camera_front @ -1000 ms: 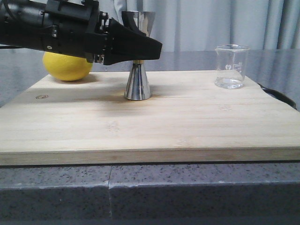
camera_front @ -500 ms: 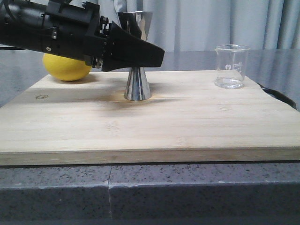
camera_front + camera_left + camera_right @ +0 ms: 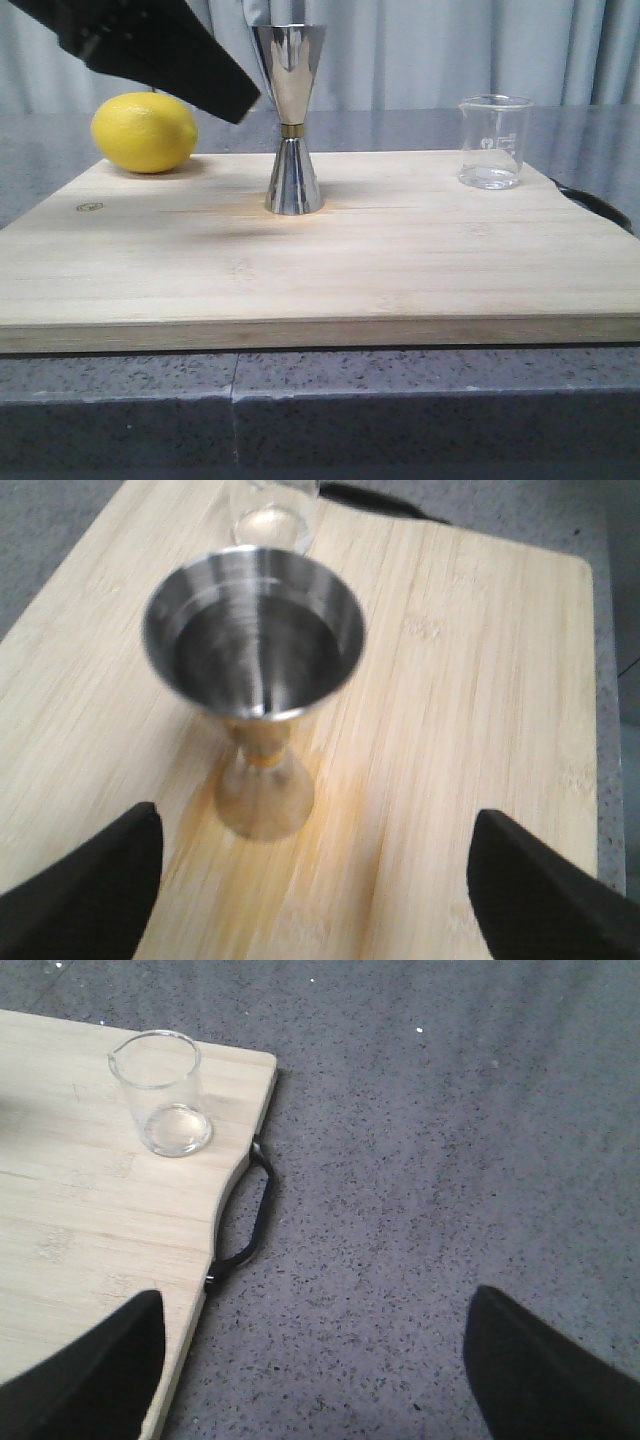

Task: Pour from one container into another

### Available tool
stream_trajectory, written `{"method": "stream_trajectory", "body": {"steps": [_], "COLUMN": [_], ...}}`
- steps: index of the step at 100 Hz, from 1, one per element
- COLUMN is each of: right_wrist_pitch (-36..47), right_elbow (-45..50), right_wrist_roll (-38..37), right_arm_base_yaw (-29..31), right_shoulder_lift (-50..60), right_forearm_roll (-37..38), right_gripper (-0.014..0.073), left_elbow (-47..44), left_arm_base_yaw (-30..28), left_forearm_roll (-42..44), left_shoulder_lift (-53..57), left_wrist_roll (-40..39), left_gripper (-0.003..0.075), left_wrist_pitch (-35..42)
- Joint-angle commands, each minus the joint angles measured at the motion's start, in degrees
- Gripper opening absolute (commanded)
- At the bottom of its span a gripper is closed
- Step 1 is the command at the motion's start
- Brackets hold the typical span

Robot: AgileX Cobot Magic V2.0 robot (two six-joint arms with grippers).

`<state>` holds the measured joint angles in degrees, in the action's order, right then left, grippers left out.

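The steel jigger stands upright on the wooden board, left of its middle, with the gold band at its waist showing. In the left wrist view the jigger stands ahead of my open left gripper, untouched, and its upper cup looks dark inside. The black left arm hangs high at the upper left. The clear glass beaker stands at the board's far right corner. My right gripper is open over the grey counter, off the board's right edge, with the beaker ahead of it.
A yellow lemon lies at the board's far left corner. A black handle loop juts from the board's right edge. The speckled grey counter surrounds the board, and a curtain hangs behind.
My left gripper, which was around the jigger's waist, has pulled away up and to the left. The jigger stays standing where it was. The beaker has not moved.
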<state>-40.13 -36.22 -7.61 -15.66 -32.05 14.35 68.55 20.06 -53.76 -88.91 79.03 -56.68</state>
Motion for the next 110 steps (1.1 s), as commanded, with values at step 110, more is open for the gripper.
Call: {"method": "stream_trajectory", "body": {"steps": [110], "right_wrist_pitch": [2.7], "right_elbow": [-2.0], "right_wrist_roll": [0.5], "right_arm_base_yaw": [-0.1], "right_shoulder_lift": [0.0], "right_forearm_roll": [-3.9], "right_gripper": [0.0533], "left_elbow": [-16.0], "left_arm_base_yaw": [0.3], "left_forearm_roll": [58.3], "left_shoulder_lift": [49.2], "left_wrist_roll": [-82.9], "left_gripper": [0.0492], "left_wrist_pitch": [1.5]}}
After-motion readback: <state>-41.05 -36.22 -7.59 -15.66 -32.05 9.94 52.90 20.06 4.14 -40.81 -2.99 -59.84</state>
